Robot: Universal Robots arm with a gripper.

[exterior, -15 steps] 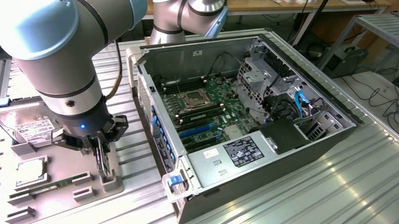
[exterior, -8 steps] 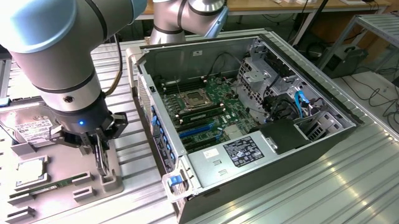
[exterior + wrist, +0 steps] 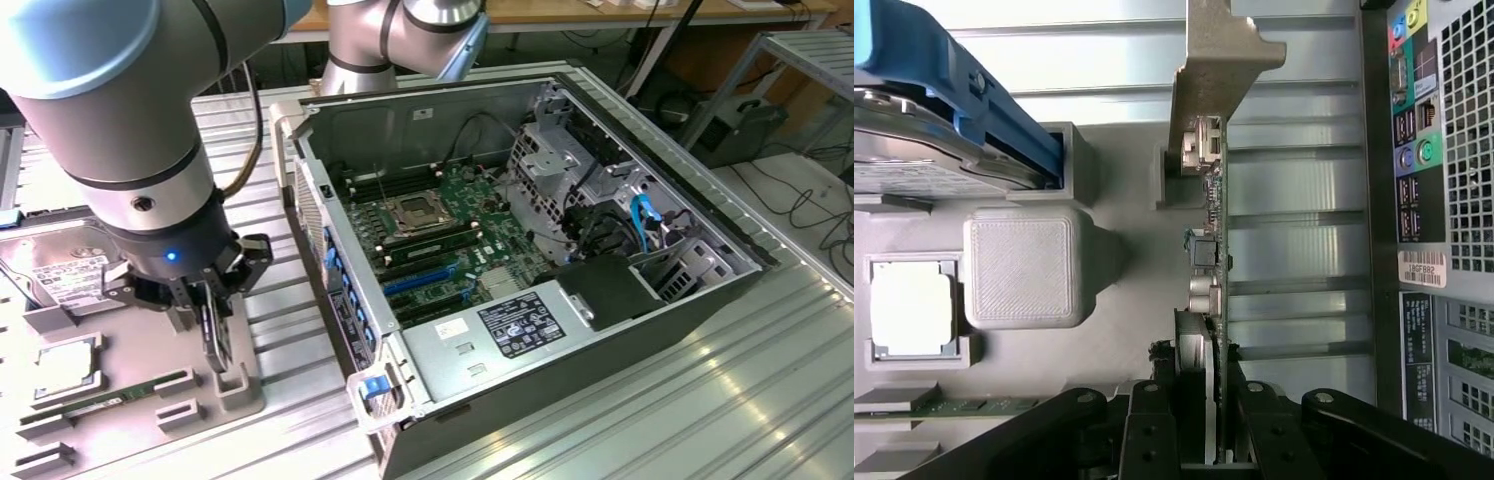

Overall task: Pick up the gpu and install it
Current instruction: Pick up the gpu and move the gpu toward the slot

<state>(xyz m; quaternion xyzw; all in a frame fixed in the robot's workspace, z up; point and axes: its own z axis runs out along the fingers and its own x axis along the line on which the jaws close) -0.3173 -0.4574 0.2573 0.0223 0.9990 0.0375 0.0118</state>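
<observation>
Jaws closed down on gpu (image 3: 1214,245), clamping both faces. I saw gripper (image 3: 1199,380) holding card upright, edge-on. Silver bracket (image 3: 1219,60) at end far from jaws. Gray fixture (image 3: 1124,200) directly below jaws. Open PC case (image 3: 400,130) off to one side. Couldn't tell if card was clear of slot.

Counter (image 3: 694,380): ribbed bare metal, satin sheen, soft reflections. Fixture tray (image 3: 1019,270), at PC case's 8 o'clock in ext. view: matt grey plastic w/ fine layered printed texture. Gpu (image 3: 1216,250): green circuit board, semi-gloss; its end bracket (image 3: 1219,60) dull silver sheet metal, smooth. End effector (image 3: 1201,395): black, matt, w/ small bright screw heads. Arm shell (image 3: 107,90): smooth light grey, slightly glossy. PC case (image 3: 400,130): unpainted grey sheet metal inside, perforated rear panel. Hard drive (image 3: 60,270): shiny metal top w/ white paper label; blue carrier (image 3: 954,80) smooth plastic. CPU (image 3: 909,305): pale silver metal lid.
</observation>
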